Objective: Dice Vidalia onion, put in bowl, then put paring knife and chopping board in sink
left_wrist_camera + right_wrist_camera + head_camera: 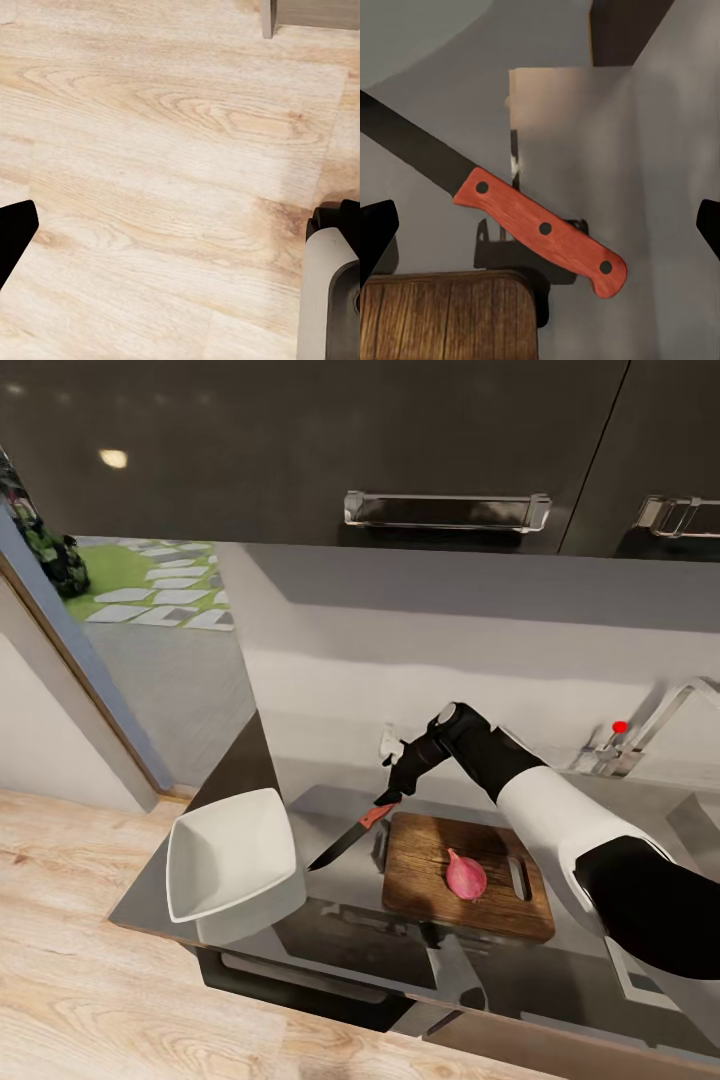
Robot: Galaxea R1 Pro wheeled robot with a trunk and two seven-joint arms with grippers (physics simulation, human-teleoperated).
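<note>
One step done: Vidalia onion (466,875) out of the sink, lying whole on the chopping board (430,860).
Paring knife (349,838): on the table just left of the board, handle towards it.
Right claw (392,792): spread wide above the knife handle, grasping nothing.
Left claw (15,232): spread wide, grasping nothing.
Bowl (228,855): left of the board, empty.
Remaining: dicing, transfer, sink drop-off.

Red-handled dark-bladed paring knife (540,229), grained brown chopping board (470,875), white bowl (230,857)
</note>
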